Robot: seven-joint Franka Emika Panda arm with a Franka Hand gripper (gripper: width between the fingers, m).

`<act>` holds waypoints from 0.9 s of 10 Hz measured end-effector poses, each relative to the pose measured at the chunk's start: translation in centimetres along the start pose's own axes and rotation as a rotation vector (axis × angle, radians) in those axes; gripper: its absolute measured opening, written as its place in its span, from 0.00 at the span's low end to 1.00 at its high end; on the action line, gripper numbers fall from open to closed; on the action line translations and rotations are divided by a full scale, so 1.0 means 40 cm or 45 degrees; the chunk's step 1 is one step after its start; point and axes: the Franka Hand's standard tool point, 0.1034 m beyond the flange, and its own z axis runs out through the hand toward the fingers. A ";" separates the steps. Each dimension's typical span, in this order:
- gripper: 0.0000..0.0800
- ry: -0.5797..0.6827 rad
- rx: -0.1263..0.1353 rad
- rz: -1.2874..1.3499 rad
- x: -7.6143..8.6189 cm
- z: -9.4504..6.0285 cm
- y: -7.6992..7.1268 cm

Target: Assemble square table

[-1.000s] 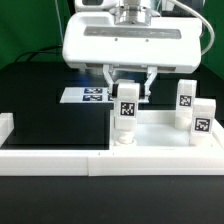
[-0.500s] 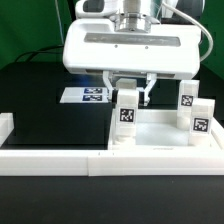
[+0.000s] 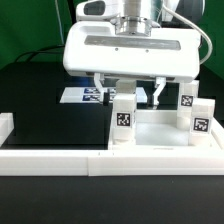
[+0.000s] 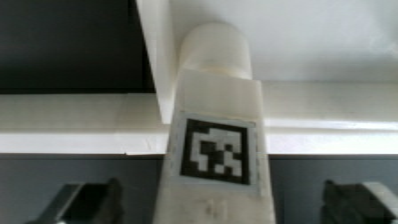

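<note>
A white tagged leg block (image 3: 123,118) stands upright at the near-left corner of the white square tabletop slab (image 3: 160,137). My gripper (image 3: 130,92) is open. Its fingers (image 3: 100,87) stand apart on either side of the leg's top and do not touch it. In the wrist view the leg (image 4: 217,130) runs up the middle between the dark fingers (image 4: 82,203), with gaps on both sides, and its foot rests on the white slab (image 4: 329,110). Two more tagged legs (image 3: 186,99) (image 3: 201,118) stand at the slab's right side.
The marker board (image 3: 85,95) lies flat on the black table behind the arm. A long low white border wall (image 3: 50,155) runs along the front and turns up at the exterior view's left. Bare black table (image 3: 55,125) lies between them.
The gripper was shut on the leg block and has opened, letting it go. The leg sank a little and now stands on its own.
</note>
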 end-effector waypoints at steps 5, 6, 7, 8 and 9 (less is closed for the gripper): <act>0.81 0.000 0.000 -0.016 0.000 0.000 0.000; 0.81 0.000 0.000 -0.018 0.000 0.000 0.000; 0.81 -0.001 0.000 -0.022 0.000 0.000 0.001; 0.81 -0.062 0.006 -0.006 0.004 -0.006 0.018; 0.81 -0.136 0.023 0.030 0.018 -0.022 0.035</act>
